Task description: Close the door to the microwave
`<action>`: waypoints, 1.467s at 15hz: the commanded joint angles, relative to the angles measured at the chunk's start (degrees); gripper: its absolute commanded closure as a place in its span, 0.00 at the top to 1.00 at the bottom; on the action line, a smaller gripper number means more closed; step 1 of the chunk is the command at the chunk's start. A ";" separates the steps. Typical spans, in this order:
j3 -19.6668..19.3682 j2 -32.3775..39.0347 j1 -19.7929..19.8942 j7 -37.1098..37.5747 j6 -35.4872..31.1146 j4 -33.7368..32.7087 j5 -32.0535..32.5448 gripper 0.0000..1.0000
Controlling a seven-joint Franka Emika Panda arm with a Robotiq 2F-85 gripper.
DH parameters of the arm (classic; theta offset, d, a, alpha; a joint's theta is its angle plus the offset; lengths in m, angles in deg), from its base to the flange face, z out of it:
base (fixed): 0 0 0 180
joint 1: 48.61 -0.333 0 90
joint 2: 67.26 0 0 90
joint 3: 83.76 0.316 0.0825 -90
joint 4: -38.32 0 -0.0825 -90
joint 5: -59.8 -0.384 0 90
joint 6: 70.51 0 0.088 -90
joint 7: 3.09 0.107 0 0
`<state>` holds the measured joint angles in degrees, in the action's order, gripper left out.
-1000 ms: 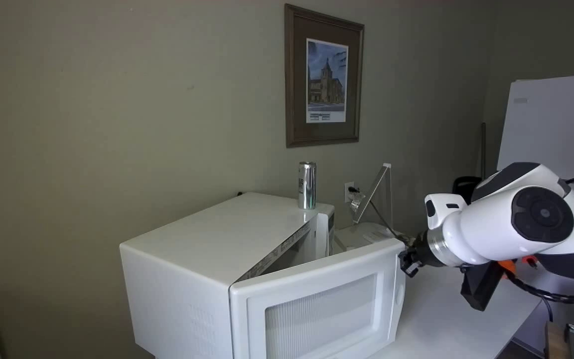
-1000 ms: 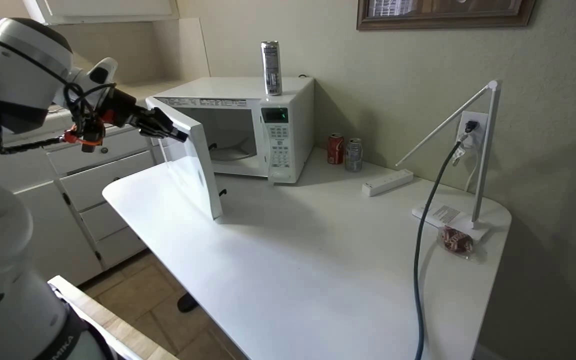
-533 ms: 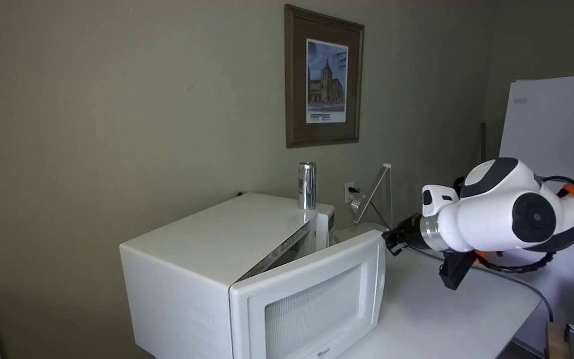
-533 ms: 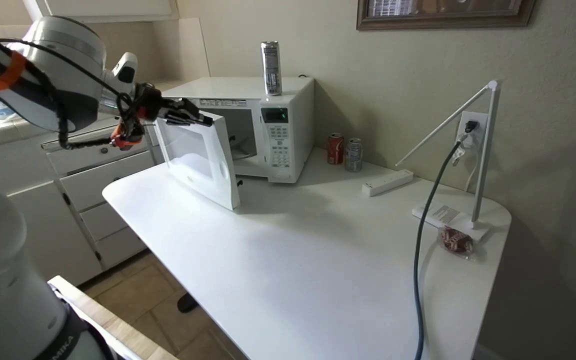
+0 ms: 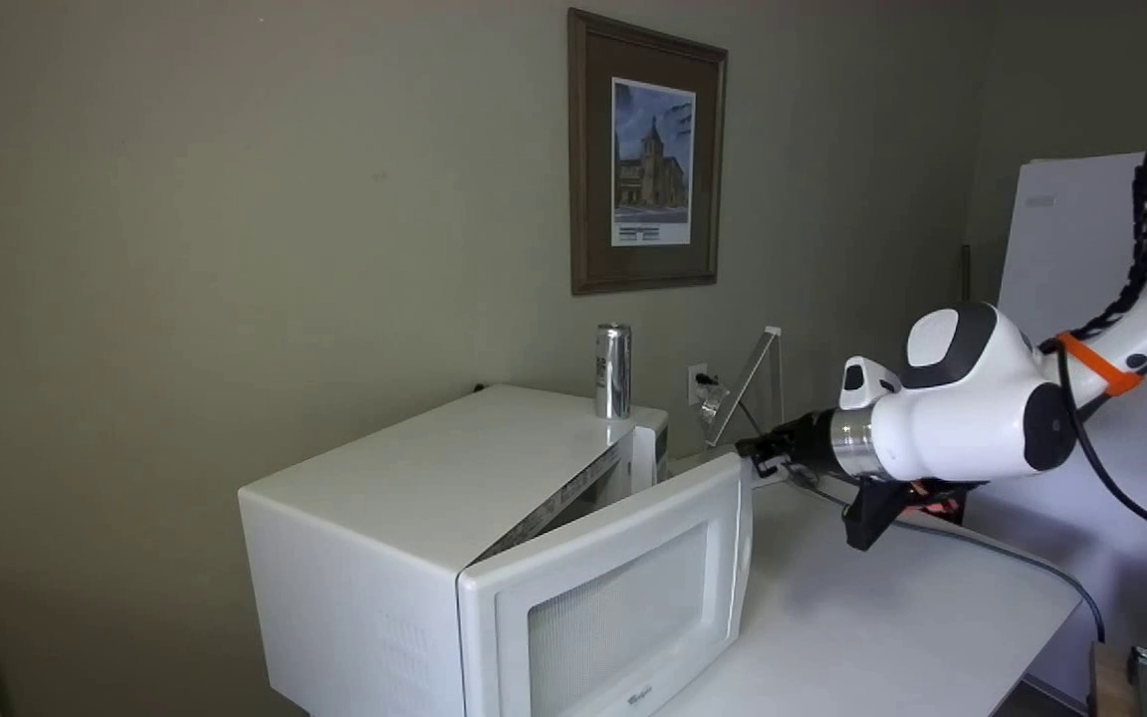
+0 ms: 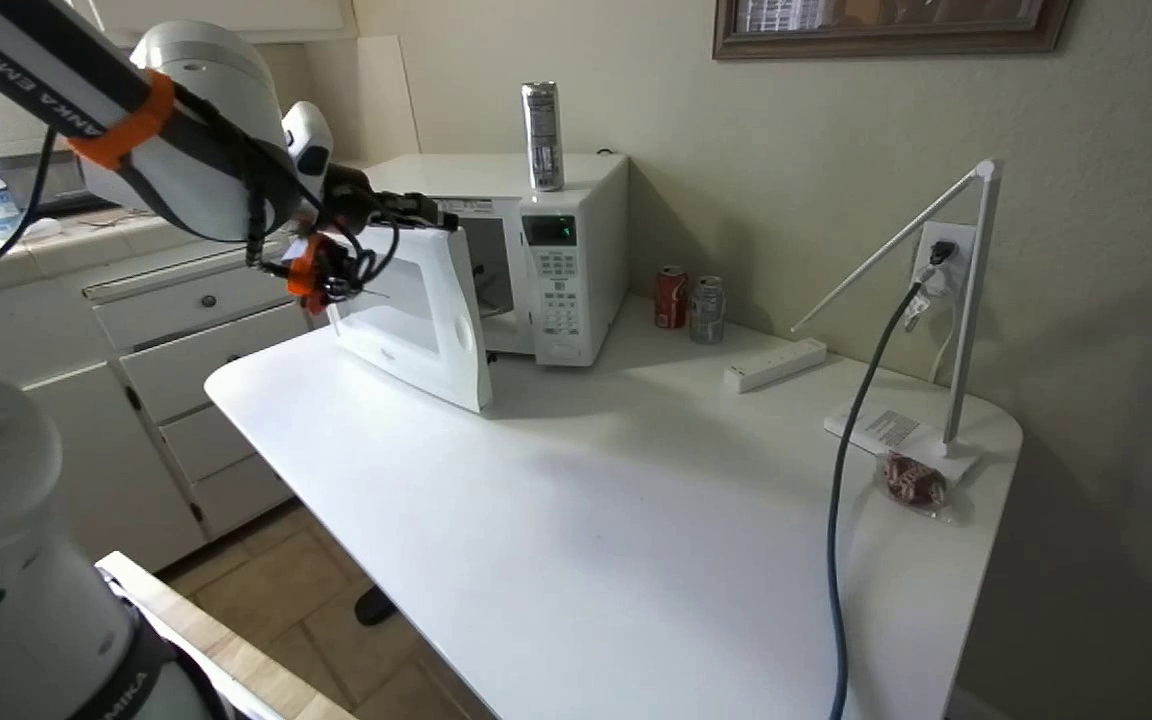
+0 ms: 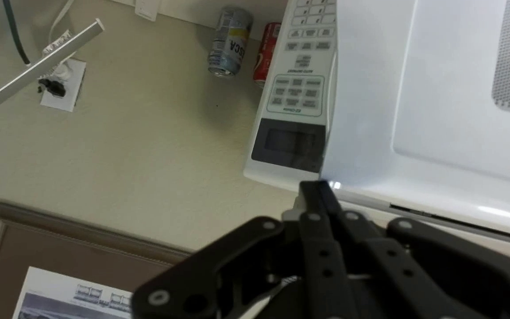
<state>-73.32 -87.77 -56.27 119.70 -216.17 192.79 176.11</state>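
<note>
White microwave on the white table, close to the wall. Carries one upright silver can on its flat top, near the front, above the control panel.

Door: hinged at the side away from the control panel, standing partly open at an angle, free edge apart from the cabinet front. Greyish window in its panel. Cavity partly visible behind, in both exterior views.

White arm on the free-edge side of the door. Gripper at the door's upper free corner, partly in front of the top edge in an exterior view. Jaws together: fingers side by side, tips meeting in the wrist view. Contact with the corner: very near, but cannot tell if touching.

Display above the keypad showing green in an exterior view, dark in the wrist view.

Table, along the control-panel side: red can and grey-blue can, upright, near each other and near the wall. Farther along, white power strip, then slim white bent-arm stand on a flat base. Brown item in clear wrap at the foot of that base; touching or just beside, cannot tell. Dark cable from wall outlet, passing down in front of the stand's base.
</note>
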 commanded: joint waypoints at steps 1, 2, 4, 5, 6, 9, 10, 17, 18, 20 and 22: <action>-6.73 5.60 -4.52 10.27 -4.79 -2.94 7.80 0.00; -7.60 5.76 -5.04 10.72 -4.81 -3.34 8.34 0.00; -8.58 6.05 -5.57 10.50 -4.30 -4.09 8.65 0.00; -8.50 5.38 -5.79 10.95 -2.43 -4.00 8.80 0.00; -8.45 4.91 -5.84 10.57 -1.65 -3.94 8.37 0.00; -7.38 1.96 -5.97 8.94 2.69 -2.71 7.03 0.00; -7.02 0.80 -6.13 8.06 3.85 -2.22 6.26 0.00; -7.05 -6.54 -9.57 3.07 -2.84 -1.39 -1.95 0.00; -7.36 -7.53 -10.33 1.73 -6.02 -1.43 -3.98 0.00; -8.10 -8.82 -11.54 -0.42 -12.56 -1.66 -7.32 0.00; -8.07 -9.28 -11.97 -1.82 -19.08 -1.83 -9.92 0.00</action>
<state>-80.41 -94.81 -66.94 120.31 -227.90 189.89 170.19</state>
